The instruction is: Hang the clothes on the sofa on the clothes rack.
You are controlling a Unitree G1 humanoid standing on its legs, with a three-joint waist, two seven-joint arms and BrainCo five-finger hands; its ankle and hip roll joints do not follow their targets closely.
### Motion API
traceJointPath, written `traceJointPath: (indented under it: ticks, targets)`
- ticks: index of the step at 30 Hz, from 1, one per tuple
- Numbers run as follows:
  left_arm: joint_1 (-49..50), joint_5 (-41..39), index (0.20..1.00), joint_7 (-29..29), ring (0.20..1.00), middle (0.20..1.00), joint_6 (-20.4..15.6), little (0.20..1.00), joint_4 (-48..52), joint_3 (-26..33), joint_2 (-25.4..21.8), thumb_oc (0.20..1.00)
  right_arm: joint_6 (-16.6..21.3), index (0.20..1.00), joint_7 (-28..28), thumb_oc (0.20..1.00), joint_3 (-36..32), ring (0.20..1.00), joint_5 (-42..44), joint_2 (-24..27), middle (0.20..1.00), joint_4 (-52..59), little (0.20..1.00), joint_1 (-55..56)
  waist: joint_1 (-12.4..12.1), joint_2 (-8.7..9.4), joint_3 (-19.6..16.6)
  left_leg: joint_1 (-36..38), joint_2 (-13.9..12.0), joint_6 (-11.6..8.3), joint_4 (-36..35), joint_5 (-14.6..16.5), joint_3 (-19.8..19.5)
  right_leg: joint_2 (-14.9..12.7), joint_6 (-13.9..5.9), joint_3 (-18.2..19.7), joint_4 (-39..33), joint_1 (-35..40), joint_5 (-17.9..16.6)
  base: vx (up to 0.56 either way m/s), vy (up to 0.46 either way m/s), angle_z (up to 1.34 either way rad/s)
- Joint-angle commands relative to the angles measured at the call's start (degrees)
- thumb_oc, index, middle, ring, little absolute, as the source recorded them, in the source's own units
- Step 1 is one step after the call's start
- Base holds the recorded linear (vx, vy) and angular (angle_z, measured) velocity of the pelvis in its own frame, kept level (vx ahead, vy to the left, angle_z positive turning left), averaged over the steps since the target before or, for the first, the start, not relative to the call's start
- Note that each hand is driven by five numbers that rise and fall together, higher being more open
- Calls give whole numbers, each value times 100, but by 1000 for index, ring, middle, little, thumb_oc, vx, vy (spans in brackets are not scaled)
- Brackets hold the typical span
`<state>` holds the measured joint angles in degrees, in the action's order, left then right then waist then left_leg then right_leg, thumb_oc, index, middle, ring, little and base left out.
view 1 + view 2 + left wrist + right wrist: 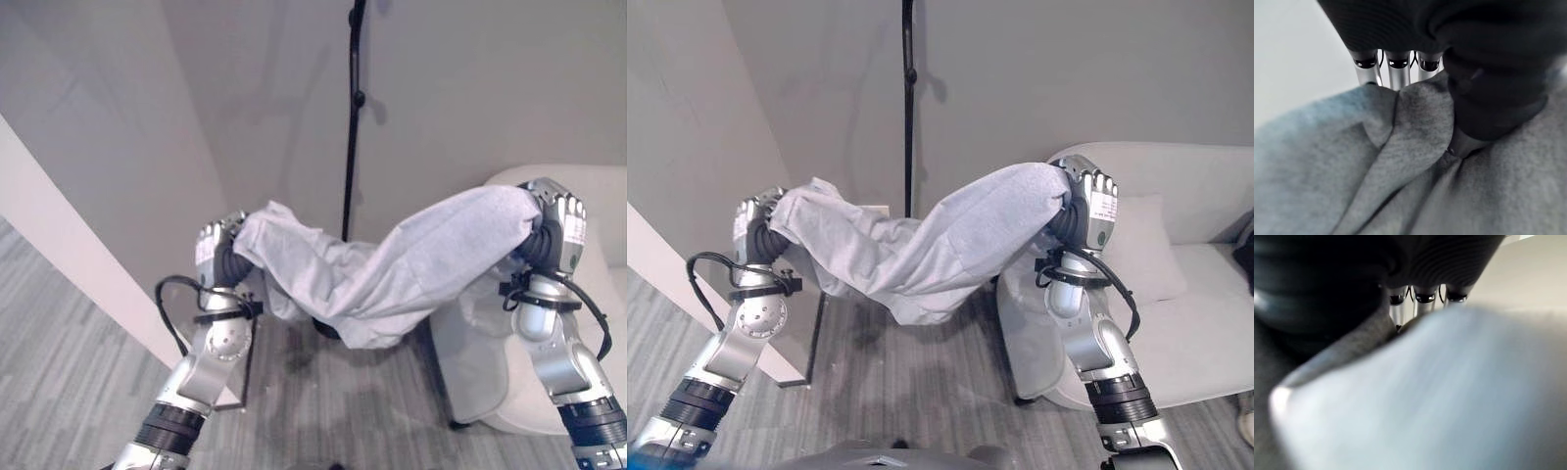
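Note:
A light grey garment (392,269) hangs stretched between my two raised hands, sagging in the middle. My left hand (210,251) grips one end, its fingers (1396,73) behind the cloth (1400,161) and the thumb pressed over it. The other end is wrapped in my right hand (558,220), whose fingers (1422,303) go behind the cloth (1440,396). The black clothes rack pole (351,117) stands upright against the wall just behind the garment's middle. The white sofa (1205,323) is at the right, below my right arm.
A white cushion (1146,255) lies on the sofa, with a dark item (1247,257) at the far right edge. A white partition (59,235) runs along the left. A thin dark trim runs along the foot of the wall by my left arm.

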<state>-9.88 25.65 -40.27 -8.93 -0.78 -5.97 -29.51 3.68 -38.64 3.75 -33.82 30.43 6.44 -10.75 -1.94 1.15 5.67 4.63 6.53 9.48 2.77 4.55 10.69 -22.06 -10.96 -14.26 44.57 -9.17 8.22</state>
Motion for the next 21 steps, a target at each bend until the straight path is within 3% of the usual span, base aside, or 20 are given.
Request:
traceJointPath:
  ticks: [1, 2, 3, 4, 6, 13, 18, 21]
  targets:
    - [-371, 434, 200, -390, 200, 200, -120, 200, 350, 217, -230, 200, 1, 200, -436, 200, -680, 200, -149, 341, 200, 0, 200, -460, 112, 115, -164, 58, -716, -878, -210, 88, -296, 770, 258, -62, -2799, 340, -485, 229, -220, 48]
    - [-478, 489, 200, -415, 200, 200, -106, 200, 269, 213, -233, 200, -67, 200, -529, 200, -684, 200, -189, 403, 200, -99, 200, -503, 162, 136, -183, 159, -773, -974, -329, 90, -346, 926, 205, 55, -3540, 388, -672, 169, -154, 54]
    - [-484, 490, 200, -417, 200, 200, -108, 200, 264, 212, -233, 200, -66, 200, -533, 200, -682, 200, -188, 405, 200, -105, 200, -509, 162, 129, -179, 162, -780, -975, -339, 81, -347, 939, 208, 47, -3589, 411, -704, 231, -173, 57]
    - [-621, 501, 200, -361, 200, 200, -83, 200, 190, 196, -213, 200, -108, 200, -517, 200, -845, 200, -200, 471, 200, -92, 200, -318, 257, 260, -250, 244, -801, -1042, -345, 181, -474, 1102, 163, 438, -3881, 595, -728, 138, -105, 49]
    - [-667, 517, 200, -370, 200, 200, -78, 200, 118, 181, -188, 200, -110, 200, -541, 200, -931, 200, -198, 512, 200, -110, 200, -241, 239, 304, -309, 316, -850, -1073, -352, 220, -473, 1170, 207, 503, -3911, 663, -738, 197, -153, 76]
    - [-607, 333, 200, -165, 200, 200, -150, 200, 104, 145, -88, 200, 50, 200, -433, 200, -1056, 200, -92, 843, 200, -189, 200, -85, 306, 317, -555, 344, -1211, -1327, 36, 337, -680, 1545, 436, 204, -4255, 1115, -642, 180, -194, 29]
    - [-454, 259, 200, -37, 200, 200, -161, 200, 184, 168, -42, 200, 157, 200, -384, 200, -1059, 200, -68, 970, 200, -185, 200, -17, 299, 306, -590, 323, -1408, -1547, 501, 183, -789, 1772, 602, 159, -4486, 1403, -555, 114, -156, 4]
    - [-402, 318, 200, 15, 200, 200, -168, 200, 194, 192, -69, 200, 200, 200, -427, 200, -1093, 200, -44, 1003, 200, -173, 200, -4, 264, 280, -531, 152, -1474, -1655, 1151, 42, -878, 1916, 733, 158, -4599, 1620, -442, 84, -145, 1]
